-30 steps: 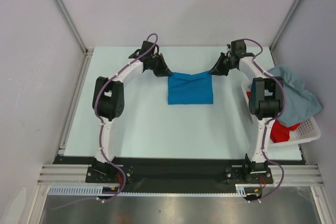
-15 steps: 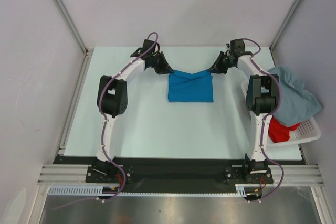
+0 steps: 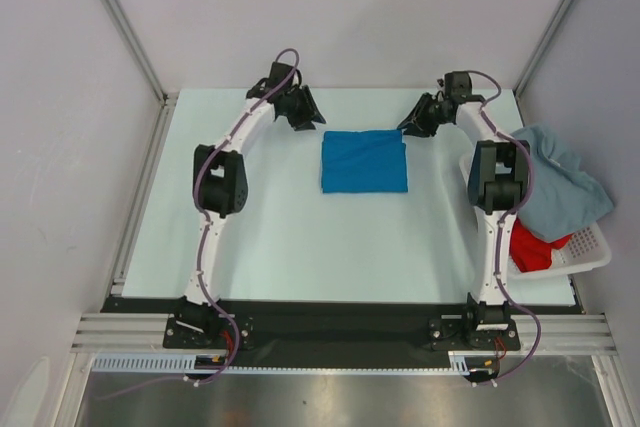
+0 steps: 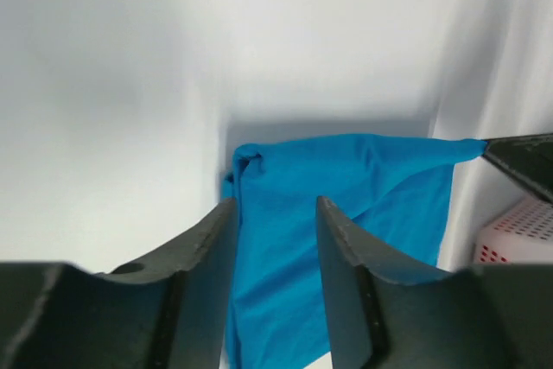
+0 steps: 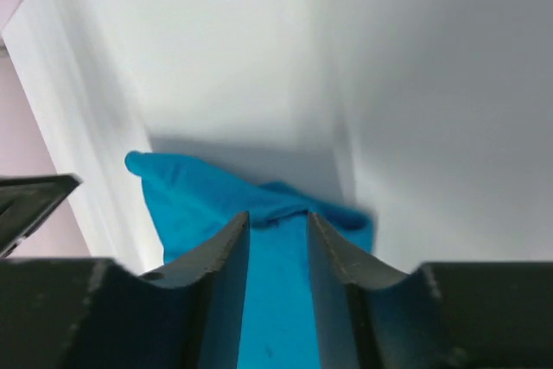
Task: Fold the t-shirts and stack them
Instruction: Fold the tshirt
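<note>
Now that both far corners have been let go, the bright blue folded cloth t-shirt (image 3: 364, 160) has dropped flat. It lies as a neat rectangle on the pale table (image 3: 280, 237), toward the far side and midway between the arms. The left end effector (image 4: 275, 205) hangs just off the far-left corner, fingers apart, nothing between them. The right end effector (image 5: 278, 218) does the same at the far-right corner. This fold looks finished. The pale grey-blue t-shirt (image 3: 565, 182) and the red t-shirt (image 3: 535, 247) wait in the white slatted plastic basket (image 3: 592, 252) at the right edge, close beside the right arm. The back wall is near; open room lies toward the bases.
</note>
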{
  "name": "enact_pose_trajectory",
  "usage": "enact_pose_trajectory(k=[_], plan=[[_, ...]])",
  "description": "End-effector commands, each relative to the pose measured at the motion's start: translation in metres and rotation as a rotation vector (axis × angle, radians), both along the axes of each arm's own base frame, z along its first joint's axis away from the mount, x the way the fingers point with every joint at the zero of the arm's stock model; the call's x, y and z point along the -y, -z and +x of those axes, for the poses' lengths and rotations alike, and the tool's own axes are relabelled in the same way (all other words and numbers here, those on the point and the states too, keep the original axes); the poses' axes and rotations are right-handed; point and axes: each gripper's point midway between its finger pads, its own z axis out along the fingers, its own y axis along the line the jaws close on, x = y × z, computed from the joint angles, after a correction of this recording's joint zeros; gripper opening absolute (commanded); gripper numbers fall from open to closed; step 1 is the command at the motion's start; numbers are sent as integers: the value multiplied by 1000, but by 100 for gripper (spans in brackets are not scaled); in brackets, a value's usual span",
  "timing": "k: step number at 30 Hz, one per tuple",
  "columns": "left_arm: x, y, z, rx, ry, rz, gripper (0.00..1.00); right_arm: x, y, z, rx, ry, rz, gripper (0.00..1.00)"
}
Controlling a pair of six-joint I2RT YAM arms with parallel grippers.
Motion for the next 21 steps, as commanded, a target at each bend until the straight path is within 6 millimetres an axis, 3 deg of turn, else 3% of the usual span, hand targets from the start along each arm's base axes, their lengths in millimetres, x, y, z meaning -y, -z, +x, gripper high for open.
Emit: enact_pose_trajectory(k=[1, 2, 3, 4, 5, 6, 7, 8, 9, 10, 12, 14, 15, 17, 18, 21], plan=[[-42, -48, 15, 144, -18, 168, 48, 28, -25, 24, 69, 14, -46, 39], [-43, -75, 12, 198, -7, 159, 50, 30, -44, 30, 116, 5, -71, 42], [-42, -85, 12, 239, 11, 161, 51, 34, -49, 29, 124, 8, -107, 47], [-39, -73, 1, 212, 37, 156, 52, 32, -55, 23, 130, -18, -131, 48], [-33, -80, -5, 227, 59, 131, 52, 29, -73, 18, 161, -27, -139, 50], [-14, -100, -13, 274, 116, 68, 51, 27, -71, 9, 148, -43, -136, 52], [-6, -102, -21, 279, 144, 40, 50, 9, -73, 2, 163, -83, -132, 53], [0, -84, -35, 237, 174, 23, 47, 1, -73, -4, 170, -102, -126, 53], [22, -102, -45, 283, 233, -63, 45, -7, -71, -20, 152, -123, -99, 52], [30, -81, -60, 236, 263, -92, 42, -19, -75, -20, 189, -142, -73, 51], [50, -81, -73, 258, 301, -136, 31, -34, -77, -30, 185, -160, 7, 45], [63, -66, -91, 222, 343, -166, 24, -48, -67, -33, 185, -169, 65, 39], [72, -65, -97, 225, 361, -183, 22, -55, -66, -35, 163, -169, 123, 29], [76, -48, -113, 167, 361, -207, 18, -65, -55, -32, 159, -174, 180, 23], [80, -46, -117, 174, 366, -213, 17, -66, -50, -29, 147, -160, 194, 11], [79, -30, -132, 140, 370, -198, 15, -69, -29, -19, 131, -144, 217, 6]])
